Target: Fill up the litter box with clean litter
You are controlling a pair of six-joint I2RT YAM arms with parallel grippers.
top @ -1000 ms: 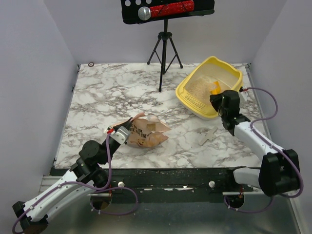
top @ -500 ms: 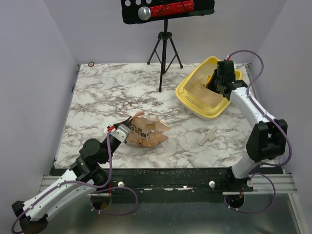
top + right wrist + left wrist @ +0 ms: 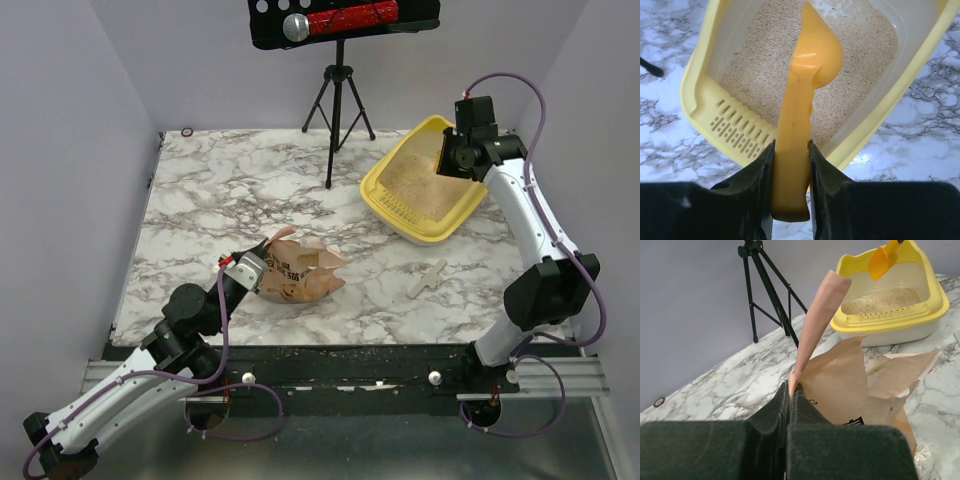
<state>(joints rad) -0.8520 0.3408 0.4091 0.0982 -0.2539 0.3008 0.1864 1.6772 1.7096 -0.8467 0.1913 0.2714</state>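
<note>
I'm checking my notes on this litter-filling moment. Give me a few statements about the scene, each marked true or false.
1. The right pincer grips the orange scoop. True.
2. The litter box is bare inside. False: beige litter covers its floor.
3. The left pincer stands open. False: it is shut on a flap of the paper bag.
4. The scoop's bowl is over the litter box. True.

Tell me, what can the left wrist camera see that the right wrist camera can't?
Only the left wrist: the left claw pinching the paper bag, and a black tripod. Only the right wrist: the right claw gripping the orange scoop by its handle. Both: the yellow litter box with beige litter inside, the scoop above it, and the marble table.
</note>
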